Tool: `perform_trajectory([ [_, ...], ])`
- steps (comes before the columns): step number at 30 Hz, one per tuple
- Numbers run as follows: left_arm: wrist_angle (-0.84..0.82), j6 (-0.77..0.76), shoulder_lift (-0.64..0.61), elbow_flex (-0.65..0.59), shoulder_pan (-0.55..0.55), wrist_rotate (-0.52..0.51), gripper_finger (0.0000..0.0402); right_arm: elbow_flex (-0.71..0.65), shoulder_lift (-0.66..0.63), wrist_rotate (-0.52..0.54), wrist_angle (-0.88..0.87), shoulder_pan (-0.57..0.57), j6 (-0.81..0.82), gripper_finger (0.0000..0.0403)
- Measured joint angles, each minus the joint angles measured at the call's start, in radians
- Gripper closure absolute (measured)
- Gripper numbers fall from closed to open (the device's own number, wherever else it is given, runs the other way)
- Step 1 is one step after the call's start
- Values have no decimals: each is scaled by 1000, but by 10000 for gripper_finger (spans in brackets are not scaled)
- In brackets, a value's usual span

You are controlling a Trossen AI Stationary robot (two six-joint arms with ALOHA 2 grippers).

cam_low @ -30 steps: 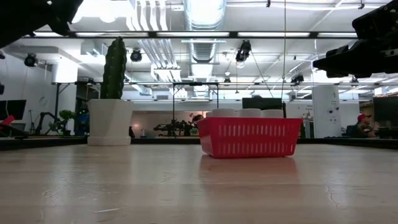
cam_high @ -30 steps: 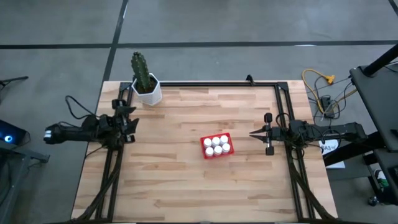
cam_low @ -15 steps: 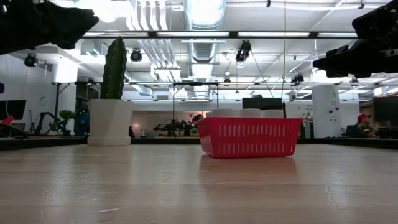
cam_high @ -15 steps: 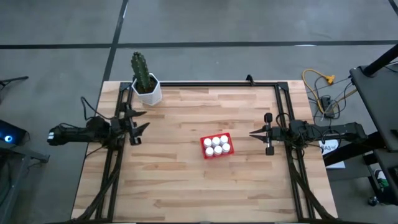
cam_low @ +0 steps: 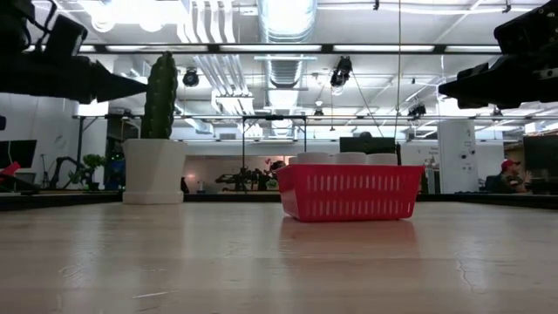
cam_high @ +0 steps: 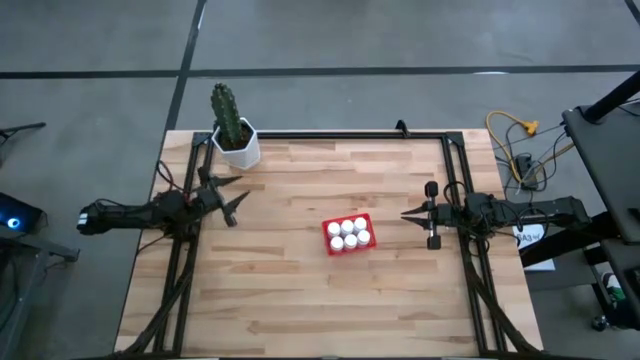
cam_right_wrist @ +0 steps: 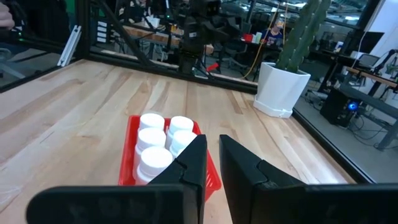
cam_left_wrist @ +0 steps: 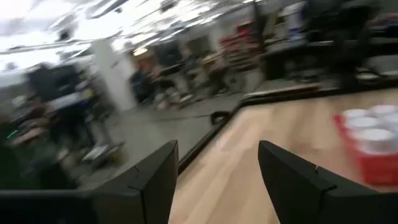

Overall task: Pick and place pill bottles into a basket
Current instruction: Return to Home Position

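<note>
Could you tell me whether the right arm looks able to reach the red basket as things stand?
Probably yes: the right gripper points at the red basket across the tabletop, with nothing standing between them. The left gripper sits at the table's left side.

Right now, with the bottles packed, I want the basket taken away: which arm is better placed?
Probably the right: the right pincer points at the basket from close by, though shut. The left pincer is open but farther off.

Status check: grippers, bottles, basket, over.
Left gripper open, empty, left side of table. Right gripper shut, empty, right of basket. Six pill bottles in basket. Cactus pot well clear.
</note>
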Motion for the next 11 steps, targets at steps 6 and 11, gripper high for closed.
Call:
perform_trajectory([
  [6,-9,-24,27,4,0,-67,197,0,0,0,0,0,0,369],
  [11,-9,-93,25,3,0,-65,197,0,0,0,0,0,0,369],
])
